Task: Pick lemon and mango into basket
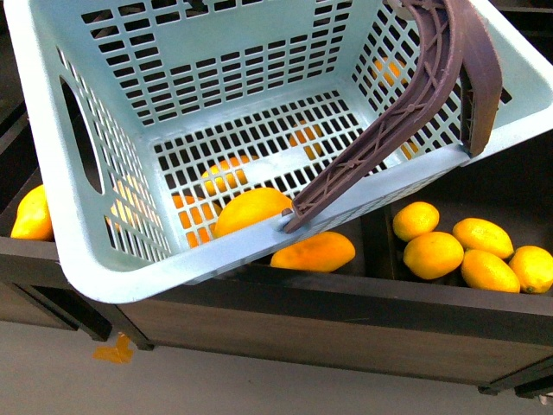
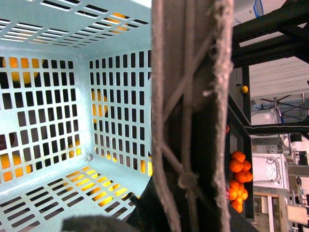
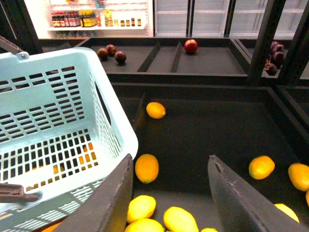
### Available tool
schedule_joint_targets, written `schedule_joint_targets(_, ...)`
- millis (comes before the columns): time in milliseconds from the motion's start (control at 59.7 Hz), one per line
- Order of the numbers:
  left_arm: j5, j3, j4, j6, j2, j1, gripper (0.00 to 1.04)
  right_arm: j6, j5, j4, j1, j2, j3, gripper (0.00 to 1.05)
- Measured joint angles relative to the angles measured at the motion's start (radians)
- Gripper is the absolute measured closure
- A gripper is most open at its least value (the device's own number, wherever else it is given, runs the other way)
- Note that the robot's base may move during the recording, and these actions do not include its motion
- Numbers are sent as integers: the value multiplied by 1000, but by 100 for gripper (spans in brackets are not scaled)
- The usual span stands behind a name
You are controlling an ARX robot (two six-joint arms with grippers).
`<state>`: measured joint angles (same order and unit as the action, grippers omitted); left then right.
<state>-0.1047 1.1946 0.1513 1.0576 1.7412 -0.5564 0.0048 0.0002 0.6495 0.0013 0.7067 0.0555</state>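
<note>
Lemon: small oval glossy yellow fruit (image 1: 432, 255), clustered w/ several alike in dark display bin (image 1: 527, 220), R of divider.
Mango: elongated smooth yellow-orange fruit (image 1: 315, 251), lying in adjacent bin, partly under basket's near rim.
Basket: light teal rect. slotted plastic shopping basket (image 1: 104, 259), tilted, raised over bins; brownish-purple arched handle (image 1: 432, 78) slanting across it.
L tool: handle fills L wrist view; grip state cannot tell.
R tool (image 3: 170, 157): fingers spread wide, nothing between; over lemon bin, beside basket corner.
</note>
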Motion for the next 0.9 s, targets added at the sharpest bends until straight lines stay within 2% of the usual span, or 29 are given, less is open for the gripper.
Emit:
schedule_joint_targets(67,0,0,0,0,0,0,100,0,0,0,0,0,0,44)
schedule_joint_targets(167,0,0,0,0,0,0,100,0,0,0,0,0,0,20)
schedule_joint_targets(251,0,0,0,1,0,-1,100,0,3,0,0,-1,0,8)
schedule_joint_targets(452,-27,0,0,13,0,-13,100,0,3,-2,-2,-3,-1,9)
schedule_joint_targets(904,2,0,0,-3,0,-2,100,0,1,-4,-2,-2,-4,9)
